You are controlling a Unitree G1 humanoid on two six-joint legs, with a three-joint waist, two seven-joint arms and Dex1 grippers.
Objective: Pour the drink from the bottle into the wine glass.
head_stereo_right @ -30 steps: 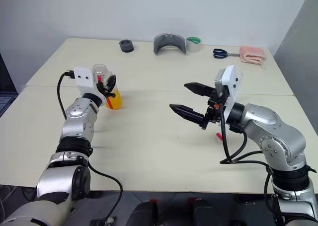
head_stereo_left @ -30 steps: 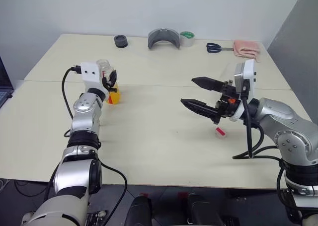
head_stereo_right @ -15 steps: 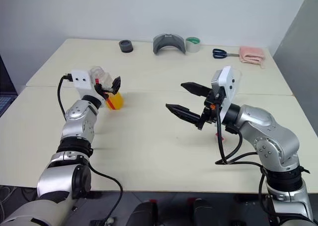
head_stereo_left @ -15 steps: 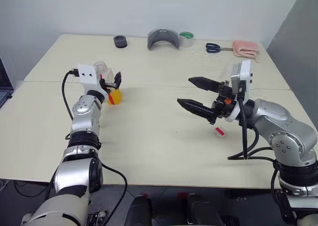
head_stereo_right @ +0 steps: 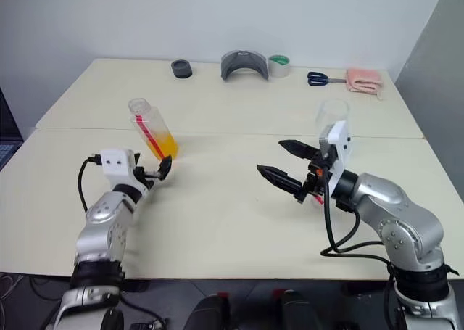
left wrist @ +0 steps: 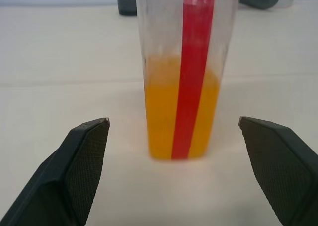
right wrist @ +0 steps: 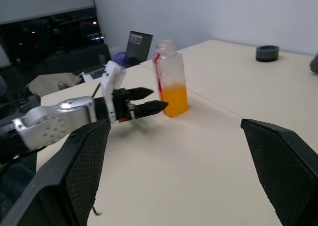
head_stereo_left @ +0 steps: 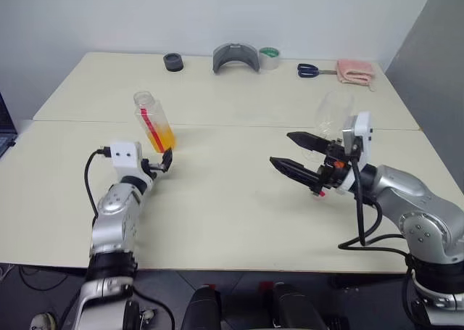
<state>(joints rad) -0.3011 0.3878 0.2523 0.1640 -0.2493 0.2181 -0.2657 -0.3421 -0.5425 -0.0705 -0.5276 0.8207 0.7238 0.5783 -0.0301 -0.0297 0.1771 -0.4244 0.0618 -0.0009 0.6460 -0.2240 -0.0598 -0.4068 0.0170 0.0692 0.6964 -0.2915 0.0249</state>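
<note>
- Your left gripper (head_stereo_left: 164, 162) sits spread wide, just short of the bottle (head_stereo_left: 153, 121) and holding nothing.
- The bottle stands uncapped on the table (head_stereo_left: 232, 199), its lower part filled with the drink (head_stereo_left: 161, 138).
- Your left wrist view shows the red label strip close up; the bottle's top is cut off there.
- Your right gripper (head_stereo_right: 288, 167) is also spread, empty, over mid-table.
- The wine glass (head_stereo_right: 331, 116) stands behind your right wrist; stem and foot are hidden, bowl faint.
- A small red-and-white thing (head_stereo_left: 319, 192), half hidden under your right gripper, could be the cap; you cannot confirm it.
</note>
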